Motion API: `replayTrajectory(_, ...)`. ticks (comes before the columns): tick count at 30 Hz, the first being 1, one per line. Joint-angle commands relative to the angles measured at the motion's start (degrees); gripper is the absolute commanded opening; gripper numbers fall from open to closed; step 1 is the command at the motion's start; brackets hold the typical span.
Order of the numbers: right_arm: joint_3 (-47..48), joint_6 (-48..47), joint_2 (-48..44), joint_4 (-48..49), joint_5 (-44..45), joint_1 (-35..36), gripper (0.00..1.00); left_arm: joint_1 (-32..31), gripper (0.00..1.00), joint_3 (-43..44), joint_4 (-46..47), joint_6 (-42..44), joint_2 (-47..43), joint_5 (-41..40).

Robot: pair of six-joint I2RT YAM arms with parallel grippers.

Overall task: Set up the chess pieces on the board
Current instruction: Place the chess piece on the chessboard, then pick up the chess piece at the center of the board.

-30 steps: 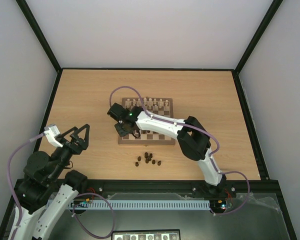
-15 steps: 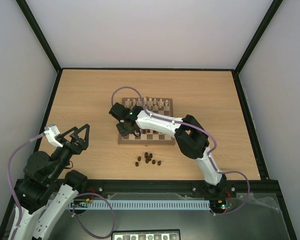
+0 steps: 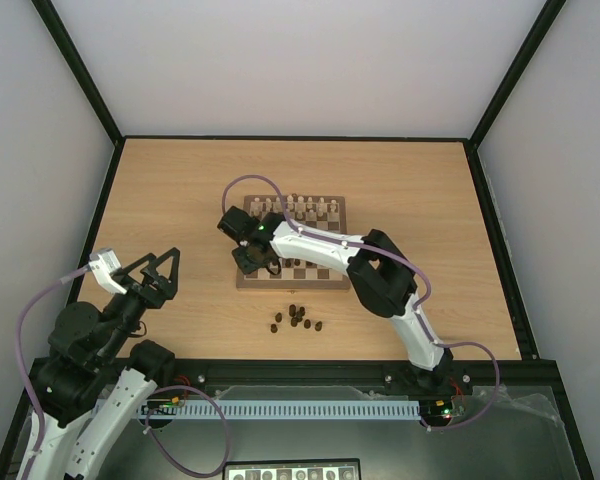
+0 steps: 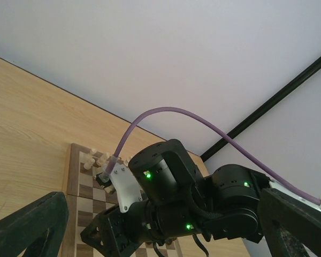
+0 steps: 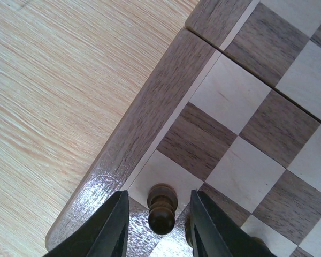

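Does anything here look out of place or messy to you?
Yes: a loose cluster of dark chess pieces sits on the table just off the board, not on its squares, while the cream pieces stand lined up along its far side. One dark piece stands near the board's corner, inside the open right gripper.

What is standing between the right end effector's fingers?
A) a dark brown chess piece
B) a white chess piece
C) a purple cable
A: the right wrist view shows a dark brown chess piece upright on the board between the fingers of the right end effector.
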Motion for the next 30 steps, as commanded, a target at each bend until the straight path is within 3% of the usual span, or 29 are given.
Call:
replayTrajectory(1,-0.56,-0.16,-4.09,-1.81,0.37,-0.14,0.35,-0.19,0.99,-0.12,1.96,0.36,0.53,0.49)
replayTrajectory(6,-4.81,0.61,-13.80,-1.40,1.88,0.04,0.49,-0.19,1.00,0.27,2.94,1.51,3.22,3.38)
replayTrajectory(12,-20.75,3.19,-31.66,0.13,2.98,0.04,0.70,-0.19,0.99,-1.27,5.47,3.54,12.20,11.64)
replayTrajectory(21,-39.64,8.41,-48.67,0.10,3.96,0.03,0.72,-0.76,1.00,-6.81,8.18,3.19,18.88,15.43)
replayTrajectory(26,-44.90,9.92,-52.59,1.00,3.43,0.04,0.72,-2.04,1.00,-11.38,13.46,0.90,21.14,15.45)
replayTrajectory(30,-47.18,9.88,-53.01,2.10,2.55,0.12,0.67,-6.31,1.00,-13.29,16.87,0.01,26.05,9.88)
